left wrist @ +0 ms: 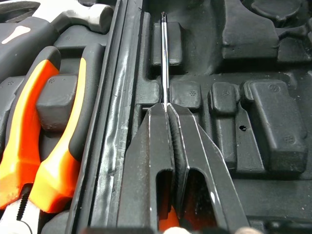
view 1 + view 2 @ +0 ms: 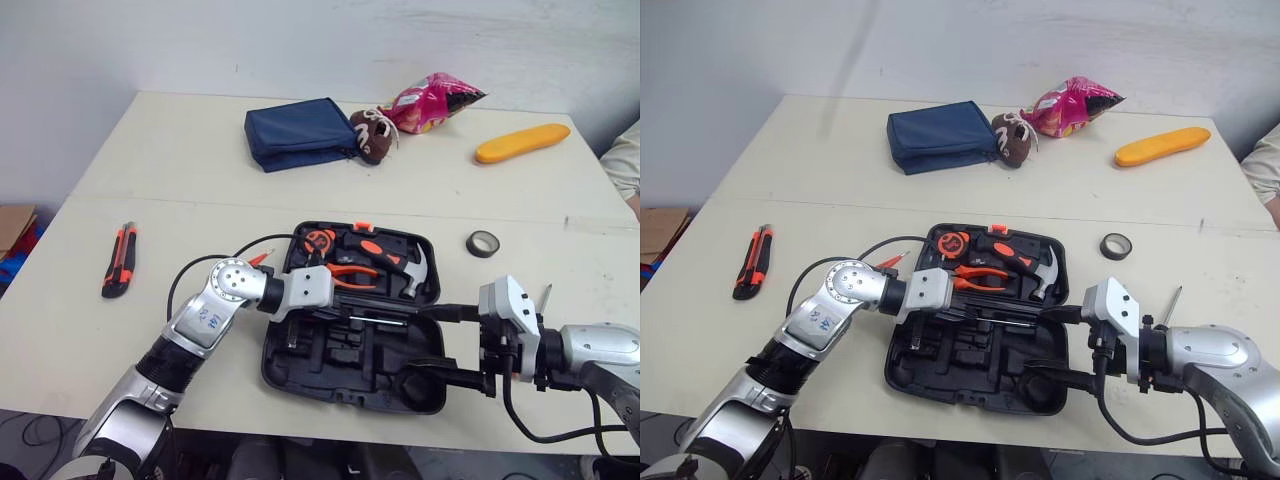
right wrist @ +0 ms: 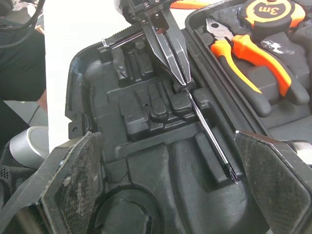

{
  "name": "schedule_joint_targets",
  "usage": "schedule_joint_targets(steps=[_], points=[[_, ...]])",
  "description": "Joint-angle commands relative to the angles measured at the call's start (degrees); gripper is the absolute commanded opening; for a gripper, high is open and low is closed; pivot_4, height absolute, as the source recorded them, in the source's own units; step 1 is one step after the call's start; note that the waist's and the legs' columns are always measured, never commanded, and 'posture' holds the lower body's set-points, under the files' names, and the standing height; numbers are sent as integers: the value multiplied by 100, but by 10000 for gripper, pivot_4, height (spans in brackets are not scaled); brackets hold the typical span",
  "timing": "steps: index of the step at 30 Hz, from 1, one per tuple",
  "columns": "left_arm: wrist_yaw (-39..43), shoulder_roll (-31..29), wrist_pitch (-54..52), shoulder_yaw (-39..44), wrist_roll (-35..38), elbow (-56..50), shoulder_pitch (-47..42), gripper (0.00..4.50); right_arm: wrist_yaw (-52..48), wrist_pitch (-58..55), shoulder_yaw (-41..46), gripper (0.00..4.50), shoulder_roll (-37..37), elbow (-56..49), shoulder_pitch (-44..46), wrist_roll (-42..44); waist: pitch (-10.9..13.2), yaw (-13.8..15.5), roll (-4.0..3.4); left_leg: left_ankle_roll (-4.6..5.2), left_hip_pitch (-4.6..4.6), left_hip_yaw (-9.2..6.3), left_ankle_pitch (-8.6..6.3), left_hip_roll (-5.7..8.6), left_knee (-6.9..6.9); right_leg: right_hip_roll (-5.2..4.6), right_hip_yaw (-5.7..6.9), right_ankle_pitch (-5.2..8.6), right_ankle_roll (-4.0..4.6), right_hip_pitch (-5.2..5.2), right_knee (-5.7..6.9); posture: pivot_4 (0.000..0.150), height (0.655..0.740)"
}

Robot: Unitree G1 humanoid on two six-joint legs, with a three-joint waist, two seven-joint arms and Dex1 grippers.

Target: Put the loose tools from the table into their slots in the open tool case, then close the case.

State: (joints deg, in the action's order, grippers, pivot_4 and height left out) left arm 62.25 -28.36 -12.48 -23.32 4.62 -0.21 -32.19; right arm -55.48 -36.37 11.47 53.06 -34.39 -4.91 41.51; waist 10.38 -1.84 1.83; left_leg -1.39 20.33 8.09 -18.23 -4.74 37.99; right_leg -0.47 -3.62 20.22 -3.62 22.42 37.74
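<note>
left gripper [image 1: 166, 109]: clenching on the screwdriver [image 1: 164, 58], fingertips pinching the bare shaft, orange handle sitting back between the fingers.
screwdriver axis: running straight out ahead of the left gripper, parallel to the hinge ridge of the tool case [image 2: 300, 385], tip pointing toward the right gripper [image 2: 410, 342].
screwdriver position: lying along the narrow slot just beside the hinge ridge, over the empty moulded half; touching or hovering, cannot tell.
right gripper: standing released, fingers spread wide, holding nothing, facing the screwdriver tip.
nearer arm: left, carrying the tool; judging the coming move as opening to let the screwdriver go.
utility knife [image 2: 118, 260]: lying loose on the surface, well apart from the left gripper, behind its elbow side.
</note>
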Motion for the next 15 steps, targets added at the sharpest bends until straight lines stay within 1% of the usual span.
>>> schedule_joint_targets(steps=[1,2,4,5,8,9,10,11,12,14,15], points=[[172,-161,-536,186,333,-222,375,376,132,83,185,45000,-120,-123,-52,19,0,-20,0,0,0,0,0,-1,-1,0,0,0,0,0,0,1500,7400],[175,-209,-677,462,619,-454,498,2736,205,95,267,45000,-177,-125,-75,44,0,-30,0,-1,1,2,0,-3,-3,1,-1,0,0,3,0,1500,7400],[253,-421,-1280,1163,1438,-987,849,7997,503,53,610,45000,-380,-69,-46,220,3,-74,-2,-3,4,2,0,-7,-4,3,0,1,2,8,2,1500,7400],[239,-505,-1521,1398,1704,-1194,992,12409,615,11,758,45000,-454,-64,-61,305,5,-102,-3,-7,10,2,2,-9,-5,4,0,2,2,16,6,1500,7400],[-215,-942,-2454,2605,2468,-1838,1651,26917,559,-234,1678,45000,-462,-111,-527,771,14,-113,-9,-13,18,-6,5,-10,-4,1,5,3,4,22,9,1500,7400],[-426,-1020,-2766,3065,2746,-2000,1861,31540,536,-316,1984,45000,-457,-108,-709,902,14,-108,-9,-13,17,-11,5,-10,-6,1,9,3,4,17,7,1500,7400],[-737,-1065,-3164,3844,3059,-2080,2180,36659,622,-401,2443,45000,-541,58,-905,1029,14,-102,-9,-13,20,-15,5,-9,-6,0,12,3,4,16,5,1500,7400],[-969,-1096,-3437,4377,3281,-2135,2400,41337,692,-455,2757,45000,-600,179,-1039,1120,14,-105,-9,-11,20,-19,5,-8,-6,-4,15,4,3,13,3,1500,7400],[-1142,-1112,-3621,4711,3447,-2199,2552,44233,738,-491,2961,45000,-641,251,-1133,1187,14,-107,-8,-9,21,-19,3,-7,-6,-5,15,4,3,11,0,1500,7400],[-1560,-1119,-3676,5370,3409,-2136,2884,44233,847,-585,3410,45000,-728,486,-1295,1344,14,-118,-7,-6,18,-21,0,-5,-6,-7,17,4,2,5,-7,1500,7400],[-1747,-1129,-3741,6048,3433,-1893,3147,44233,684,-488,3720,45000,-720,716,-1614,1107,14,-122,-7,-3,18,-20,-2,-1,-6,-8,16,3,1,4,-8,1500,7400]])
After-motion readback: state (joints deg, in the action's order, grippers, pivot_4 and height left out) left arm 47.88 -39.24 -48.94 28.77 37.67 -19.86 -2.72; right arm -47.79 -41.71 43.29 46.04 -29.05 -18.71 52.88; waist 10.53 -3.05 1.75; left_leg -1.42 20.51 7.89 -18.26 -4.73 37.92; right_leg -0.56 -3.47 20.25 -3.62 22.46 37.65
